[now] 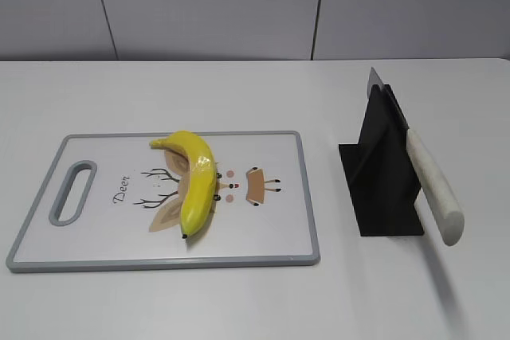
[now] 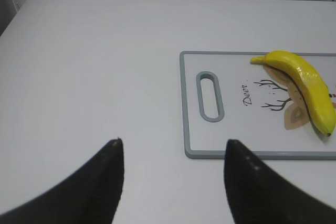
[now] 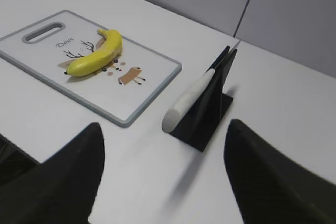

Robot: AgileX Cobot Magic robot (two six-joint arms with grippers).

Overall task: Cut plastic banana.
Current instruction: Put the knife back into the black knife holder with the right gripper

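Plastic banana (image 1: pixel 198 183) is seen uncut on the cutting board (image 1: pixel 263 248); both claws, left gripper (image 2: pixel 173 182) and right gripper (image 3: pixel 163 174), are spread and empty. The knife (image 1: pixel 433 186), leaning in its stand (image 1: pixel 381 173), must be grasped first.

One plastic banana (image 1: pixel 197 183), one cutting board (image 1: pixel 271 236), one knife (image 1: pixel 430 185) (in one black stand (image 1: pixel 382 189)).

ext: front, slanted down, whole table (image 1: pixel 239 308) | L wrist: left of cutting board (image 2: pixel 239 153), looks along its handle end | R wrist: near knife stand (image 3: pixel 210 111), looks across toward board | shared by all: board, banana (image 1: pixel 197 185)
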